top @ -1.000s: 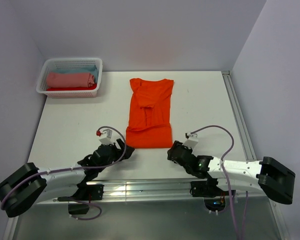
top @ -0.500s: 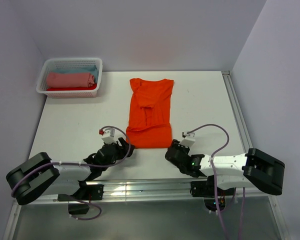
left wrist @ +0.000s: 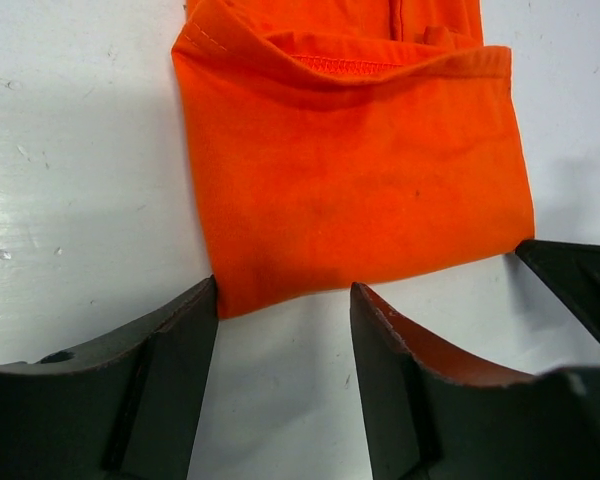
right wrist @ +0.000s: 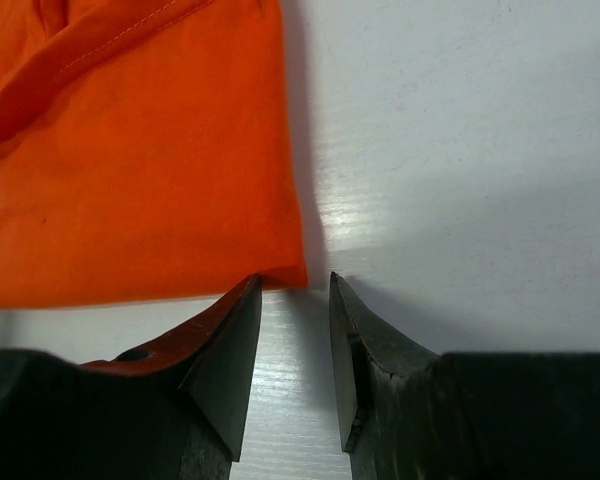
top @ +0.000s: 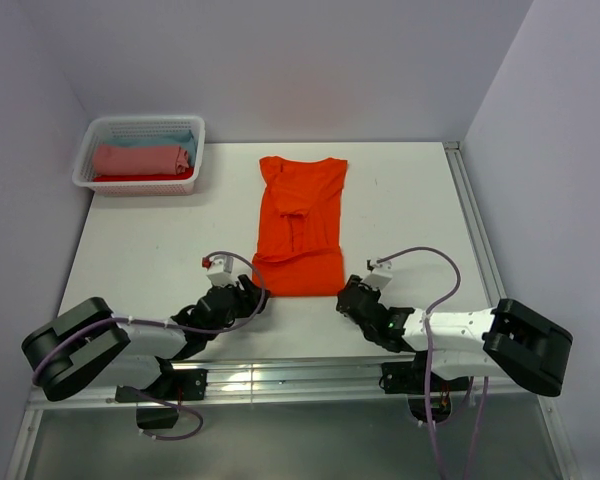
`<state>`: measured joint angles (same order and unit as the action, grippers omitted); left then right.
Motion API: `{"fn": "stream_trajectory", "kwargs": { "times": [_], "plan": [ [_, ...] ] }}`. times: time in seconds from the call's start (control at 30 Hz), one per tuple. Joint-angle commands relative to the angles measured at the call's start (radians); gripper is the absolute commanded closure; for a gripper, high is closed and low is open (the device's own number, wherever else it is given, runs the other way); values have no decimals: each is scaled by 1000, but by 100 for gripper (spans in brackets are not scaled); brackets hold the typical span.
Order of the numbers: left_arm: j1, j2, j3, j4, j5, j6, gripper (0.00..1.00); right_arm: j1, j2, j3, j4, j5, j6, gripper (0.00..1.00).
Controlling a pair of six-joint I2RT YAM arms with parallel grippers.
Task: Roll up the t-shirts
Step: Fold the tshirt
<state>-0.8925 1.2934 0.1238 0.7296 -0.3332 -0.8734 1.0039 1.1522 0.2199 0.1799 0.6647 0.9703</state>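
- As it lies flat on the counter (top: 130, 240), the orange t-shirt (top: 300, 225) looks soft and light.
- At its near hem corners, likely the best hold, the left fingers (left wrist: 160, 370) stand wide and the right fingers (right wrist: 225, 360) narrower, both empty.

T-shirt (top: 300, 225) on table (top: 410, 200) centre; rolls (top: 140, 159) in basket (top: 135, 186), far left corner.

- Bright, even, diffuse overhead light; all views sharp.
- Sheen patch on white table (right wrist: 330, 215), right wrist view.
- Soft dark shadow along orange t-shirt (right wrist: 130, 180) right edge.
- Metal rail (top: 280, 375) glints, top view.
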Motion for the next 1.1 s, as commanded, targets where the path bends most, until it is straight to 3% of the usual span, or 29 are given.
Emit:
{"fn": "stream_trajectory", "kwargs": {
  "times": [0.0, 0.17, 0.43, 0.47, 0.53, 0.57, 0.6, 0.77, 0.97, 1.07],
  "plan": [
    [0, 26, -35, -50, 39, 27, 40, -22, 20, -10, 38, -33, -44, 60],
    [18, 55, -33, -29, 66, 31, 45, -34, 61, 12, 50, -47, -62, 61],
    [33, 60, -33, -22, 79, 36, 57, -34, 103, 32, 43, -47, -64, 72],
    [33, 60, -32, -22, 80, 36, 67, -34, 109, 38, 41, -48, -64, 76],
    [33, 61, -21, -48, 77, 36, 80, -34, 113, 45, 29, -51, -58, 95],
    [35, 61, -6, -65, 77, 36, 95, -33, 116, 52, 21, -51, -55, 99],
    [35, 60, 2, -82, 74, 36, 100, -31, 115, 53, 6, -51, -42, 100],
    [35, 24, 37, -206, 80, 25, 100, 1, 101, 65, -88, -37, 36, 100],
    [32, -28, 16, -240, 184, -16, 100, 56, 49, 47, -215, -48, 183, 100],
    [30, -80, 34, -311, 207, -26, 100, 104, -6, 61, -344, -19, 266, 100]
  ]
}}
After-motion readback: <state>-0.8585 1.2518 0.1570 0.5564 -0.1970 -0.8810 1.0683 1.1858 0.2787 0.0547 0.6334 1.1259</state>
